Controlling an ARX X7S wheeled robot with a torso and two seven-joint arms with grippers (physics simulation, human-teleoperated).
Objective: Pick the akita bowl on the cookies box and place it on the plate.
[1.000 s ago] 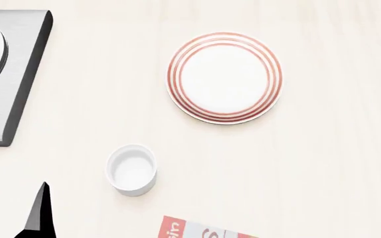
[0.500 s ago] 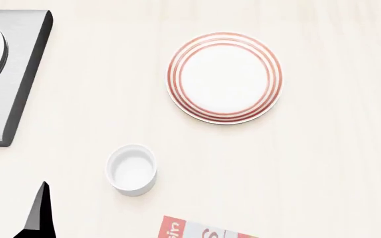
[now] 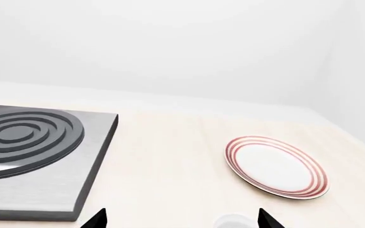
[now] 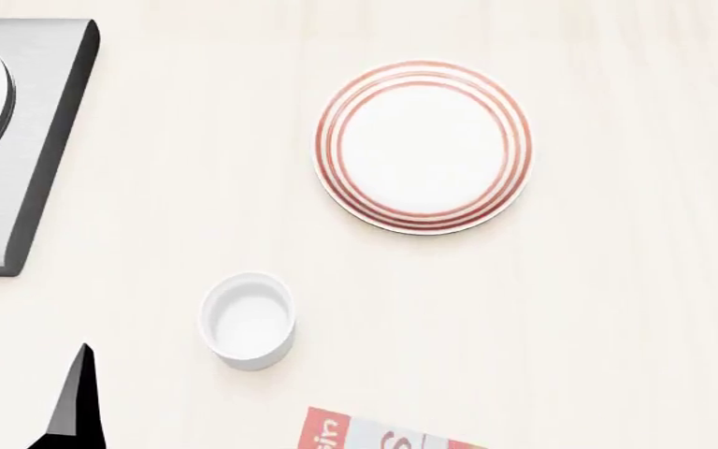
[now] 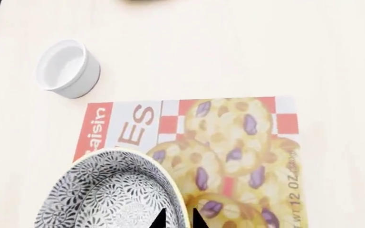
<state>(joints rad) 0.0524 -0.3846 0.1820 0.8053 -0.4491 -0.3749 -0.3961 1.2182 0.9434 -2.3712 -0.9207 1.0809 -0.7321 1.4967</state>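
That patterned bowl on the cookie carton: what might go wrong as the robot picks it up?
The right end effector pinches only the thin rim of the akita bowl, so the bowl may tilt or slip. The cookies box could shift under it. The white cup stands between box and plate and might get knocked.

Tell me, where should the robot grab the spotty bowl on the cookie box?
Probably by its thin rim, from above: the akita bowl sits open side up on the cookies box, so one fingertip can go inside the wall and one outside. The right pincer seems already placed at the rim.
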